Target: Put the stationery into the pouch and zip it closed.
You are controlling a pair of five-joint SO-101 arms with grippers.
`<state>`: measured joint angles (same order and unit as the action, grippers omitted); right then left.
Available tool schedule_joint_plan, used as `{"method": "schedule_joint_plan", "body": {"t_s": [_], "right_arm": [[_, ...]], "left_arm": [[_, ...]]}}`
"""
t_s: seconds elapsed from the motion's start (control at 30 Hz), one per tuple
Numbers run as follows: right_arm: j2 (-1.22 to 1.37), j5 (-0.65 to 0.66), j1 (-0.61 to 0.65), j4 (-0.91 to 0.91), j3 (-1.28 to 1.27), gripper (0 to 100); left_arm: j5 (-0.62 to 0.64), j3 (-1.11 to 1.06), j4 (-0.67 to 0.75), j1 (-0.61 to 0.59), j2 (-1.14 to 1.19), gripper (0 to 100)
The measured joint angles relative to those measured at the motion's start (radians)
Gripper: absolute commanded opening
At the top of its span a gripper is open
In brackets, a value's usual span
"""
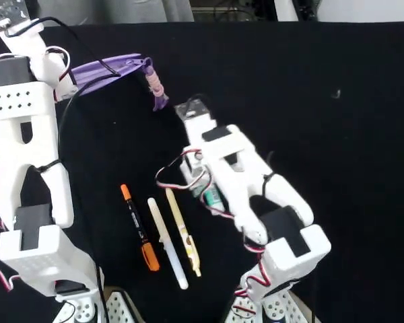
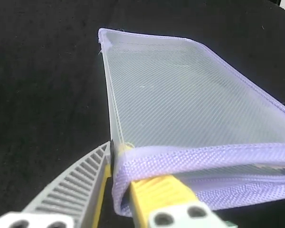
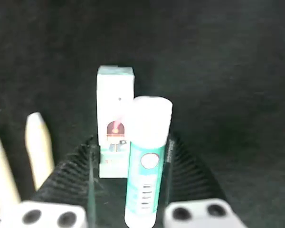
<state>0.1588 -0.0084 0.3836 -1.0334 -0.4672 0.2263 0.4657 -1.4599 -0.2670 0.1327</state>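
Note:
A translucent mesh pouch [image 2: 180, 99] with purple trim lies at the table's far left [image 1: 111, 67]. My left gripper [image 2: 118, 164] is shut on its near corner, and in the high view it sits at the pouch's left end [image 1: 62, 82]. A teal and white glue stick [image 3: 145, 161] lies between the fingers of my right gripper [image 3: 131, 140], touching one finger, with a gap to the other. Its end shows under the right arm [image 1: 213, 197]. A small white box [image 3: 115, 114] stands just beyond it [image 1: 192, 109].
An orange marker [image 1: 138, 229], a white pen [image 1: 167, 243] and a cream pen [image 1: 183, 232] lie side by side between the two arms. A pink and purple tassel [image 1: 156, 86] hangs from the pouch's zip end. Bare black cloth [image 1: 337, 121] covers the right half.

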Motion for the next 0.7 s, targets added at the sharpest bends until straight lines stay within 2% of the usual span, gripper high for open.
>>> {"method": "schedule_joint_plan", "body": {"t_s": [0.2,0.37,0.7], "right_arm": [[0.002,0.0,-0.103,-0.097,0.081,1.1],[-0.14,0.052,-0.169,-0.13,0.112,1.1],[-0.569,0.072,-0.187,-0.127,0.112,1.1]], "left_arm": [[0.003,0.0,0.0,0.0,0.0,3],[0.005,0.0,-0.009,0.043,0.0,3],[0.006,0.236,-0.247,0.199,0.005,3]]}}
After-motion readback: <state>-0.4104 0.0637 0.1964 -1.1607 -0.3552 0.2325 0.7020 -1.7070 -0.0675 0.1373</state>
